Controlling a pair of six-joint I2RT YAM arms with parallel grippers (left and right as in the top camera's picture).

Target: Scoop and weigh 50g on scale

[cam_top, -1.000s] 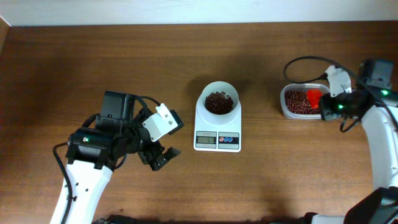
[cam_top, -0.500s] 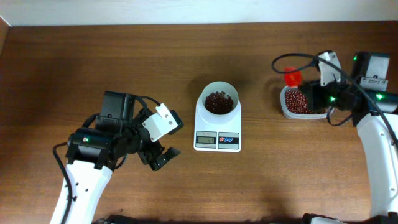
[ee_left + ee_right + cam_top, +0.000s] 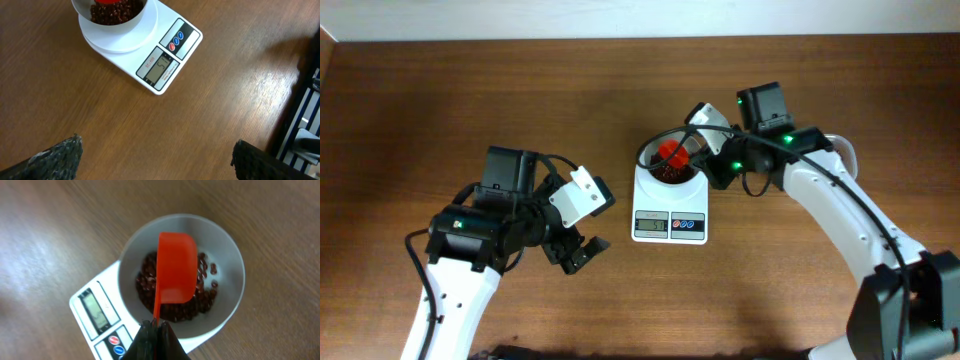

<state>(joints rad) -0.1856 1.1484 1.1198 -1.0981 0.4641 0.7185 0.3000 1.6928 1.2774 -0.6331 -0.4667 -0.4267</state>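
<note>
The white scale sits mid-table, its round bowl holding a heap of dark red-brown beans. My right gripper is shut on the thin handle of a red scoop. The scoop hangs over the bowl; its smooth red side faces the camera and no beans show on it. From overhead, the scoop covers the bowl's middle, with the right gripper at the bowl's right rim. My left gripper stands open over bare wood left of the scale, nothing between its fingers.
The scale's display and its red and blue buttons face the front edge. A clear tub's rim peeks out behind the right arm. A dark striped structure stands at the right edge of the left wrist view.
The right arm has swung left, carrying the red scoop from the tub at the right to above the scale's bowl. The left arm has not moved.
</note>
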